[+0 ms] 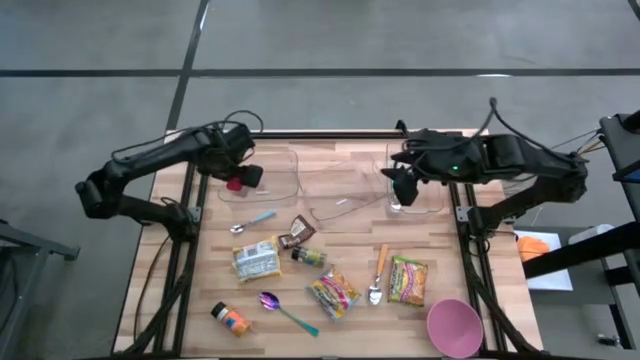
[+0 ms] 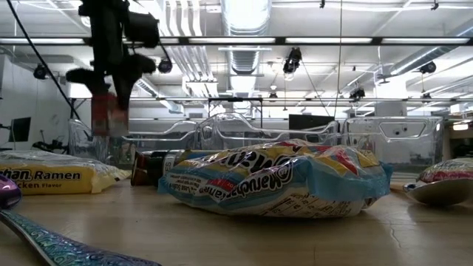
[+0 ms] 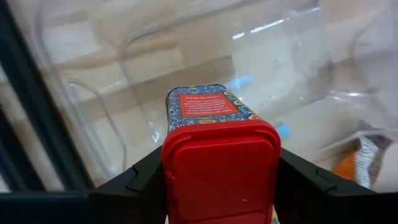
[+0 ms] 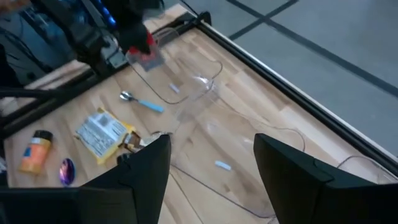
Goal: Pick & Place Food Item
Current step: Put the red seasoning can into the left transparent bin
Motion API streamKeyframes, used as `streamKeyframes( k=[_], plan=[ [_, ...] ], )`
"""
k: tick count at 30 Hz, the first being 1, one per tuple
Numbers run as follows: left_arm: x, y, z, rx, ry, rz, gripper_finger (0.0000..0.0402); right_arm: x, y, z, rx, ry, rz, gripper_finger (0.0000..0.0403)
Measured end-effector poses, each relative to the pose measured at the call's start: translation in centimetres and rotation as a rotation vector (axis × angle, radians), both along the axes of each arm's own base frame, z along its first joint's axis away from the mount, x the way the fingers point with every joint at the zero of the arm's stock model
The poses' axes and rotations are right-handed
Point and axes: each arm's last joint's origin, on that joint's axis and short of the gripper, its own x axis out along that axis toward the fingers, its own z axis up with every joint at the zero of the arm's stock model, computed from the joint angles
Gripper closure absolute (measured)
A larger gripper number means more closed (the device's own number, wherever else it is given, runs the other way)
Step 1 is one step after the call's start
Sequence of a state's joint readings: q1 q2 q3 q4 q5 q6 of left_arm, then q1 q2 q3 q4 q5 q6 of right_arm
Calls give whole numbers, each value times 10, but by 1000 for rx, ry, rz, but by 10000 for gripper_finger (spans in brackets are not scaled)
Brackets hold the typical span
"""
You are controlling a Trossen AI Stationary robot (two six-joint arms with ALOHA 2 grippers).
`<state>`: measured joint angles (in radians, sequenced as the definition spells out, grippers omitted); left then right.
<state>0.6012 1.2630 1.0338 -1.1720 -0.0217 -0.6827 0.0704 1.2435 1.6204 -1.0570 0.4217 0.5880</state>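
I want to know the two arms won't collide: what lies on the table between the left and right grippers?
In the high view, between the left gripper, shut on the red-lidded tin, and the right gripper lie only clear plastic containers on the wooden table.

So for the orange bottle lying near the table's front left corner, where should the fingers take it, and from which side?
The orange bottle lies on its side, dark cap pointing toward the table's left edge. Probably best gripped across the middle of its round body, coming straight down from above, fingers closing across its width rather than along its length. The purple spoon lies close by on its right, so keeping the fingers clear of that side seems wise.
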Motion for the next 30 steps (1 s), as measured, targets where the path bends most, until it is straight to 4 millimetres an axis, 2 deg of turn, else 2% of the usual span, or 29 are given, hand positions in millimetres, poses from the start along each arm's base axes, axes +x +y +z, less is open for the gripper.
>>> streamKeyframes(
  k=[5, 14, 22, 30],
  plan=[
    [1, 13, -12, -10, -76, 42, 185, -4, 0, -3, -1, -8, 2, 178],
    [2, 35, -32, -38, -1, 85, 185, 3, 0, -9, -17, 40, 13, 178],
    [3, 56, -54, -59, 70, 104, 185, -3, 0, -12, -12, 81, 8, 178],
    [-2, 66, -57, -54, 63, 116, 185, -10, 0, -9, 6, 69, -7, 178]
  ],
)
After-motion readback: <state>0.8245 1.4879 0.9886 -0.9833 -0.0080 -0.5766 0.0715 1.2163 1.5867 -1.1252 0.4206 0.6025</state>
